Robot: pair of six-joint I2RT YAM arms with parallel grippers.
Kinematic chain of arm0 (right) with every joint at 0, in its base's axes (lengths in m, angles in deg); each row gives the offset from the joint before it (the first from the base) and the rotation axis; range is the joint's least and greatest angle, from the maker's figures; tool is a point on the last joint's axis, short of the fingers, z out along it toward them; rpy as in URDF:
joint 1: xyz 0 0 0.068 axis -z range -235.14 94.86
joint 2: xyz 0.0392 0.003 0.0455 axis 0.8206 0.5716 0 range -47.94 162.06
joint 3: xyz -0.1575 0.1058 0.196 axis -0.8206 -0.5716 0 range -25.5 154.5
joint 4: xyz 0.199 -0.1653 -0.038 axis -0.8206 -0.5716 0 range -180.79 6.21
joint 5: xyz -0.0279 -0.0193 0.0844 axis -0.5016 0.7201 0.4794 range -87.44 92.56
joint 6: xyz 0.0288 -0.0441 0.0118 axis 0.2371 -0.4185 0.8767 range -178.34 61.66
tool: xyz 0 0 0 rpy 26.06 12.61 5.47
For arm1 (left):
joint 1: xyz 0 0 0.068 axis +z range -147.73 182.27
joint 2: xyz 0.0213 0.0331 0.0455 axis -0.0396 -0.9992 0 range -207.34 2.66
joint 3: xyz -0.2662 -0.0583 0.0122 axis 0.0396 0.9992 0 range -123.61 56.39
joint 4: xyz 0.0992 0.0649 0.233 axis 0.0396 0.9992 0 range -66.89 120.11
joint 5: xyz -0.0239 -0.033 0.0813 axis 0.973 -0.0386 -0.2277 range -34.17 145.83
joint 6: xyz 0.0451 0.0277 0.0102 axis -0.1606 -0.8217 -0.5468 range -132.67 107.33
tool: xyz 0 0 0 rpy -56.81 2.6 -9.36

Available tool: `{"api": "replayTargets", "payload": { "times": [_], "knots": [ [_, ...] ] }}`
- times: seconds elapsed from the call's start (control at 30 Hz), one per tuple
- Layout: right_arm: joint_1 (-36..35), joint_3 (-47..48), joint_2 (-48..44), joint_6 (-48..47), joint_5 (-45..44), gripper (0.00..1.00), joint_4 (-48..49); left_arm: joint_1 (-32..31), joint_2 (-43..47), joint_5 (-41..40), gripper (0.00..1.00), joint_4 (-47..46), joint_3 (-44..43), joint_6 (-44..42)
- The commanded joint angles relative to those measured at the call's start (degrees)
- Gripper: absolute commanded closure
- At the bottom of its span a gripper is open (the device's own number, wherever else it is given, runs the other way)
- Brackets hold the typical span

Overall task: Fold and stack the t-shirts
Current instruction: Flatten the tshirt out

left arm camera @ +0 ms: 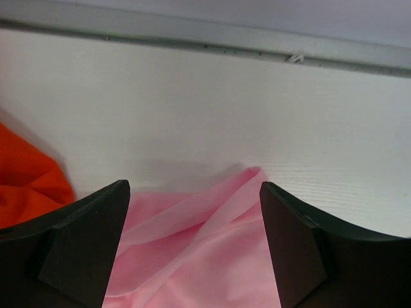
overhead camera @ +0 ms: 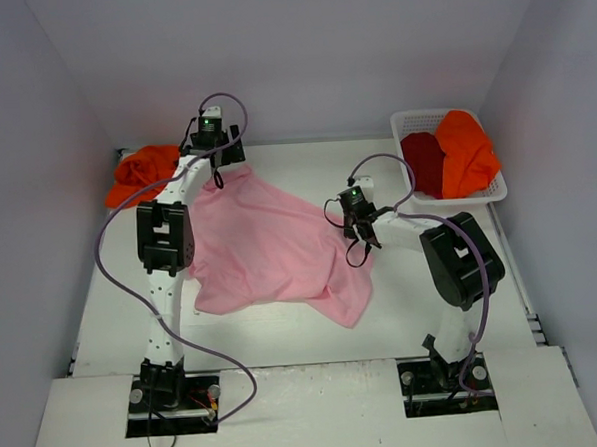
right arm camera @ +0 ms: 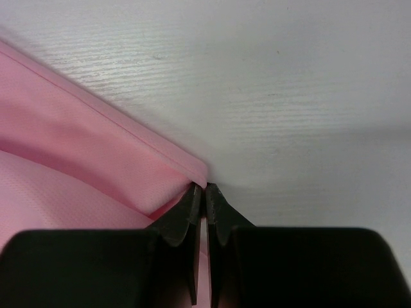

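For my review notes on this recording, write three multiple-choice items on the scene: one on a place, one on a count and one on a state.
1. Where is the dark red t-shirt?
A) in the white basket
B) at the near edge
C) at the far left corner

2. How many orange t-shirts are in view?
A) one
B) two
C) three

3. The right end effector is:
A) wide open over the basket
B) shut on the pink t-shirt
C) shut on an orange t-shirt

Answers:
1 A: the top view shows it inside the basket at far right.
2 B: one lies at far left and another is in the basket.
3 B: the right wrist view shows the fingertips closed together on the pink hem.
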Motion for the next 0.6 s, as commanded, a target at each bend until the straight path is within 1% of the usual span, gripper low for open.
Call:
{"api": "replayTargets", "payload": {
  "times": [0.0, 0.17, 0.3, 0.57],
  "knots": [
    [0.3, -0.5, -3.5, 0.2, -0.7, 1.0, -0.1, 1.6, 1.0, 1.9, 0.23, -3.5, 1.3, 1.0],
    [0.3, -0.3, -3.8, 0.4, -0.5, 1.0, -0.2, 1.7, 1.4, 1.5, 0.23, -4.2, 3.0, 1.8],
    [0.4, -0.3, -3.6, 0.6, -0.5, 1.0, -0.3, 2.2, 1.0, 3.6, 0.23, -4.1, 3.1, 4.4],
    [0.3, 0.1, -3.1, 0.6, -0.4, 1.0, -0.2, 2.3, 2.3, 4.9, 0.24, -5.0, 5.7, 5.2]
  ]
}}
